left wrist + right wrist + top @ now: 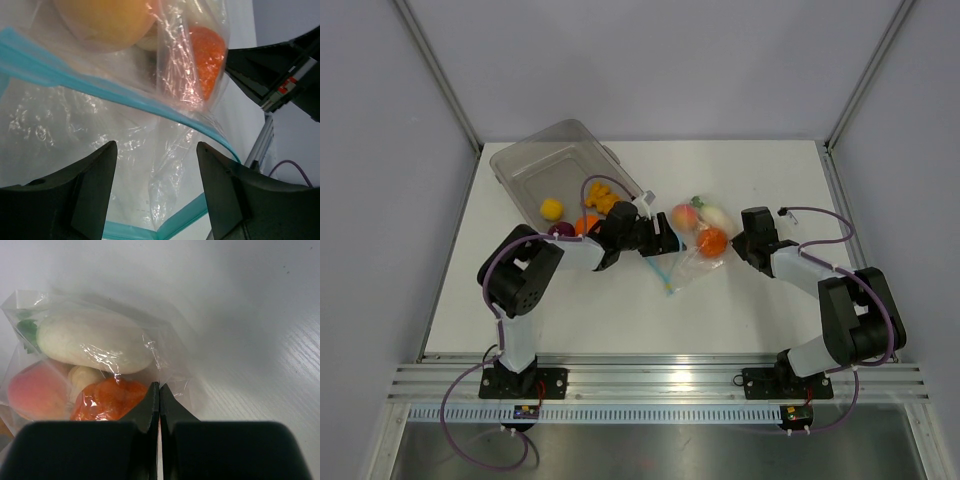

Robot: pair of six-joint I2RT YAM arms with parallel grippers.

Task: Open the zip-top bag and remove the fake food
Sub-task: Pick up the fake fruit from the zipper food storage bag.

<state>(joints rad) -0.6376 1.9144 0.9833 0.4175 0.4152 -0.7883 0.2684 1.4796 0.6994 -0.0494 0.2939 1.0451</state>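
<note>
1. Far left, a clear tub (520, 165) sits tilted on the table (570, 310). It has a yellow piece (551, 208), a yellow-orange one (601, 195), a purple one (562, 230) and a small orange one (586, 224) in it. I'd judge that part of the emptying is done.
2. The left gripper (155, 144) reaches in from beside the tub. Its fingers are partly open and grip nothing, with the bag's film and the light-blue zip strip (75, 82) lying just ahead of them. A second run of blue shows lower down, apart from the first, so the mouth looks parted to me.
3. In the middle of the table lies the zip-top bag (690, 262), crumpled, between the two grippers.
4. The fake food (712, 241) left inside is an orange piece, a peach-coloured one (683, 215), a long white one (95, 342) and a pale piece tucked behind. These remain to come out.
5. On the right, the right gripper (159, 390) is closed tight. Its tips meet on the thin film at the bag's closed end, just beside the orange piece, and seem to pin it.
</note>
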